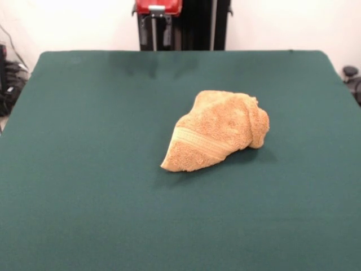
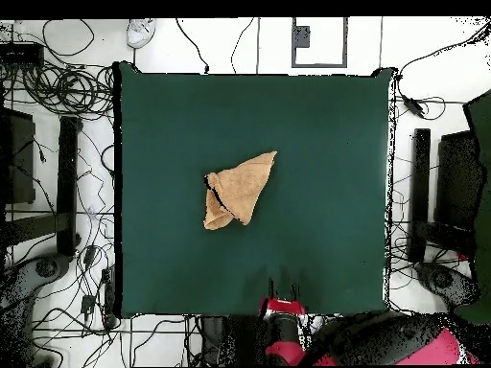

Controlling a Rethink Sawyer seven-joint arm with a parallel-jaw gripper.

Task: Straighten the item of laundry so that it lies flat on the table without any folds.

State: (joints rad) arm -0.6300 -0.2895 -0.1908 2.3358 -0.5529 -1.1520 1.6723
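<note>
In the front view the table (image 1: 84, 169) fills the frame from its left edge to its right edge, its dark green cover bare across the whole left half and along the lower part of the picture. Right of centre lies the towel (image 1: 217, 131), bunched into a folded, roughly triangular lump. Its pointed corner reaches toward lower centre, a smooth woven stripe band (image 1: 200, 144) crosses it on a slant, and its right end is rolled over into a thick fold. Green cloth shows on all sides of it, with the narrower margin on the right and wide room to the left, below and above. At the top centre edge of this view the gripper (image 1: 157, 11) sits drawn back above the table's far rim, well apart from the towel; whether its fingers are spread or pressed together cannot be told here.

In the overhead view the table (image 2: 316, 125) is a large green square. The towel (image 2: 240, 188) lies slightly left of its middle, a wedge with its tip pointing to the upper right and a doubled flap at lower left. The gripper (image 2: 282, 290) hangs over the bottom rim, near centre, clear of the towel
</note>
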